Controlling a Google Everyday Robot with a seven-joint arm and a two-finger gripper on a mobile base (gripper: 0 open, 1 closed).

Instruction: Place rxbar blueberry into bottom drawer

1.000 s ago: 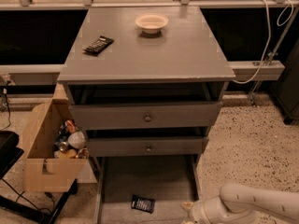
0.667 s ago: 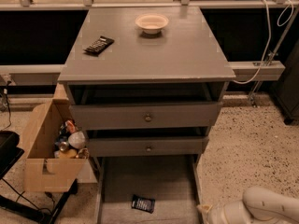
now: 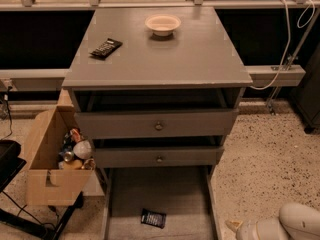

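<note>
The rxbar blueberry [image 3: 153,218], a small dark blue bar, lies flat on the floor of the bottom drawer [image 3: 165,191], near its front. The bottom drawer is pulled out wide under the grey cabinet. My gripper [image 3: 235,227] is at the bottom right corner of the camera view, outside the drawer's right wall and apart from the bar. Only its pale tip and the white arm [image 3: 290,224] behind it show.
A black-wrapped bar [image 3: 105,48] and a white bowl [image 3: 162,24] sit on the cabinet top [image 3: 200,59]. The two upper drawers [image 3: 158,125] stand slightly open. A cardboard box [image 3: 47,159] with several items stands at the left on the speckled floor.
My arm has drawn back to the right and up, away from the drawer's right wall. The blue bar has stayed in place in the bottom drawer.
</note>
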